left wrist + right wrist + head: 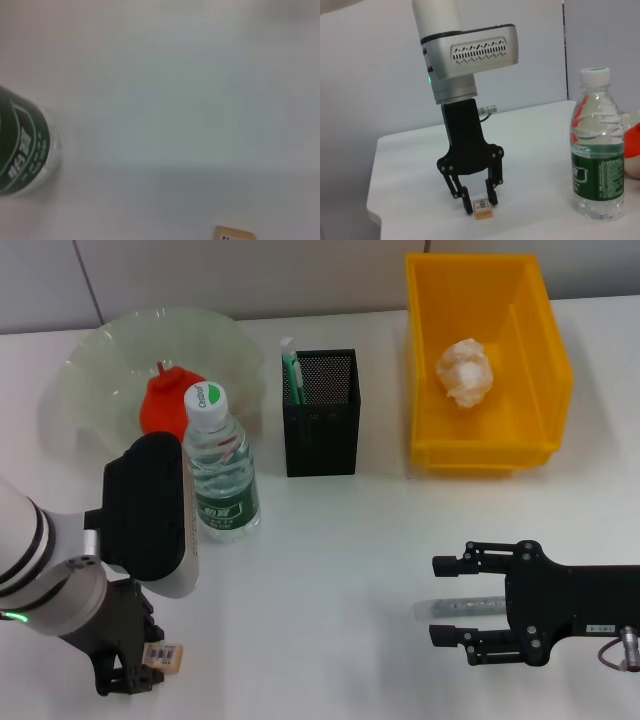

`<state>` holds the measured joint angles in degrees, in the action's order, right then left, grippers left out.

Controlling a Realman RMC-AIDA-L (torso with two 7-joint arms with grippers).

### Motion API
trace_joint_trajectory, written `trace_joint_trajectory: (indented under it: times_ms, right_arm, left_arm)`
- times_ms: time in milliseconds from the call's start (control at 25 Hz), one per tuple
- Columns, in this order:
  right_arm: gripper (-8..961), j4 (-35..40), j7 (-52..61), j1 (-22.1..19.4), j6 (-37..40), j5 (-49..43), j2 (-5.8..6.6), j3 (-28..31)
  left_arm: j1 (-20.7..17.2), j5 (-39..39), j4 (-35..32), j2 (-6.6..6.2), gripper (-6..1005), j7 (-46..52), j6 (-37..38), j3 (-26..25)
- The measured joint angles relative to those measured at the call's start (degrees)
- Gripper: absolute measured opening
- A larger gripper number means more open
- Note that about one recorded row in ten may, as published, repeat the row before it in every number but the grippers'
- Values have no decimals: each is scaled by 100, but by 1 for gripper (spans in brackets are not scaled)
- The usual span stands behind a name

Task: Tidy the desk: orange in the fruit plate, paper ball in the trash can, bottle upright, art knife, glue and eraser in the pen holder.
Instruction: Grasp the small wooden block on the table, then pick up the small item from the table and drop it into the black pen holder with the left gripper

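Barcode-stickered eraser (166, 655) between left gripper (135, 672)

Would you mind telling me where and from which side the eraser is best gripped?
Across its two long side faces, coming straight down from above. The eraser lies flat and low on the table, leaving only its sides to pinch. The left gripper already stands over it, open fingers either side.

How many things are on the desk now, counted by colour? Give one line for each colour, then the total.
Red-orange: 1, the orange
Pale green: 1, the fruit plate
White: 1, the paper ball
Yellow: 1, the trash can
Black: 1, the pen holder
Clear with green label: 1, the bottle
Tan: 1, the eraser
Green: 1, the stick in the pen holder
Clear grey: 1, the tube under the right gripper
Total: 9
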<state>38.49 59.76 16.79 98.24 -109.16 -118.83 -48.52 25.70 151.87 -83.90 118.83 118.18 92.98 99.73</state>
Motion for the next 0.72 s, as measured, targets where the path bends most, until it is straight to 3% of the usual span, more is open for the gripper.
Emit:
trace_joint_trajectory:
  times_ms: [360,560,720]
  right_arm:
    - [729,0,0,0,1,0,0,0]
    - [729,0,0,0,3,0,0,0]
    - [730,0,5,-10,3,0,6,12]
  left_arm:
    - [77,-11,67,0,375,-116,-8,-2]
    - [110,-97,52,0,262,-156,59,-30]
    - [95,-443,-238,-9,262,-265,207,-223]
